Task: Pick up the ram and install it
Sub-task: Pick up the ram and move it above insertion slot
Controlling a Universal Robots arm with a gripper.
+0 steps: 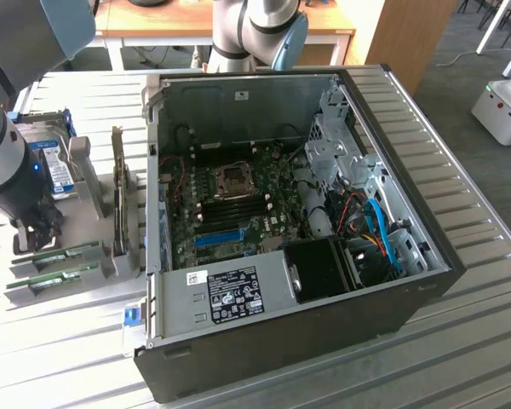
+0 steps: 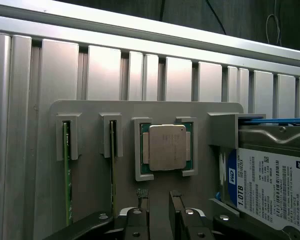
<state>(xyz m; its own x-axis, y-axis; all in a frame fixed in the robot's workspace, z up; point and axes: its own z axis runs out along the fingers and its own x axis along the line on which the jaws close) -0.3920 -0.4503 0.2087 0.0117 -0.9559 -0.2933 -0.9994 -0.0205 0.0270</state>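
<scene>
At the exterior view's left, the robot's dark fingers (image 1: 38, 234) hang parted, nothing between them, over a grey moulded parts holder (image 1: 94, 183) on the ribbed aluminium counter (image 1: 60, 358). The ram (image 1: 64, 253), a long, thin green circuit-board stick, stands on edge in a narrow slot of that holder, just beside the fingers and not gripped. A second stick (image 1: 55, 277) of the same kind sits in the neighbouring slot. Standing them on edge likely leaves each top edge free for a pinch. In the wrist view a square silver processor (image 2: 166, 147) lies in its own pocket beside the ram. A silver hard drive with a blue-white label (image 2: 270, 185) comes next. Further right, the black desktop computer case (image 1: 264, 341) lies on its side with the panel off. Its green motherboard (image 1: 238, 204) faces up, probably so parts go in from above.
</scene>
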